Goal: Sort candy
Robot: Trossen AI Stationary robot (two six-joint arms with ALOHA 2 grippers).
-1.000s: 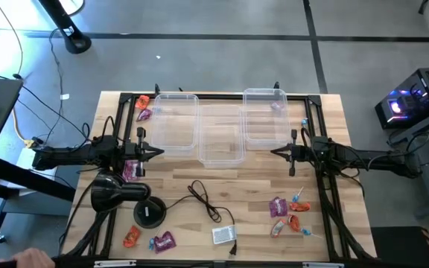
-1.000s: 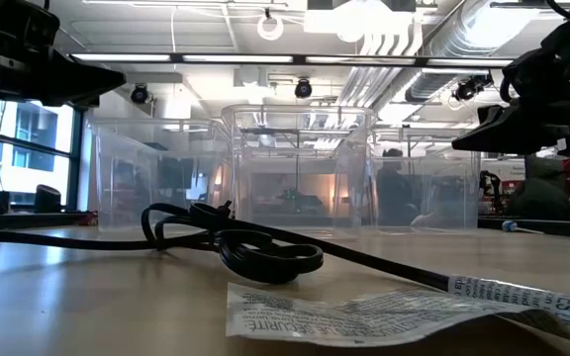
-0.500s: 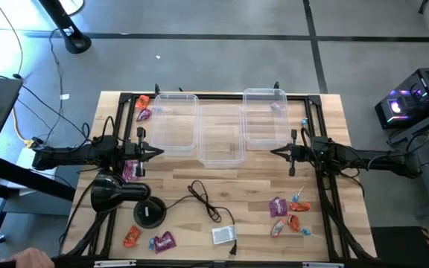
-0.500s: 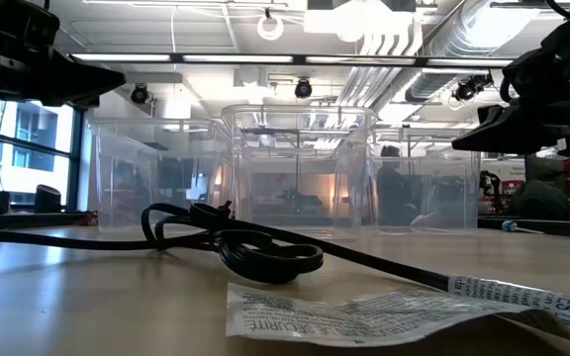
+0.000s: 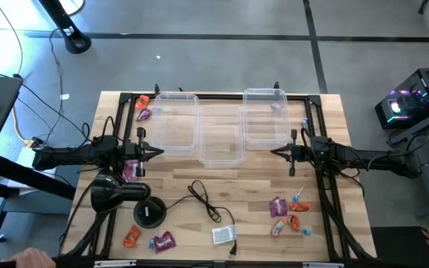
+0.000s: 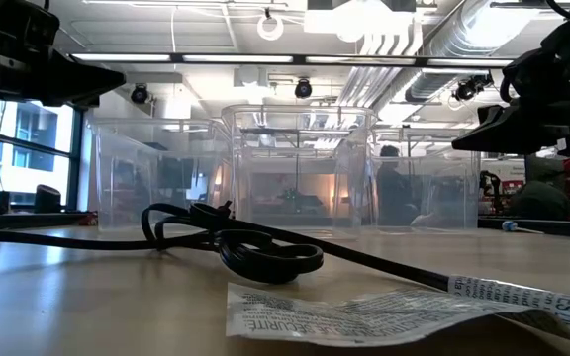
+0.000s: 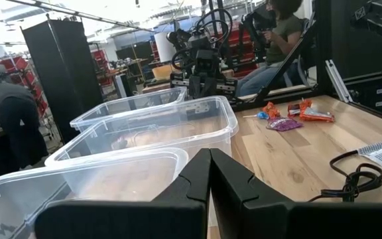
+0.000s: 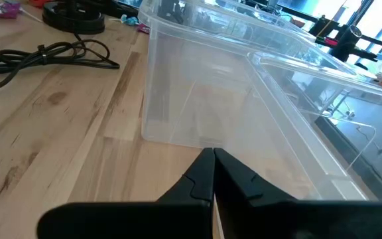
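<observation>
Nothing has moved since the earlier frames: the left pincer [image 5: 160, 152] and right pincer [image 5: 273, 152] stay closed and empty, flanking three clear bins [image 5: 221, 143]. Only the right bin holds a purple sweet. The candy [image 5: 287, 212] lies scattered on the bench [image 5: 259, 193], more at the left corners.

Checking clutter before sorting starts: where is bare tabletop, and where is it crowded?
Bare wood lies between the middle bin and the black cable, and from that cable to the right-hand candy. The near-left corner is crowded: black lamp, candy.
</observation>
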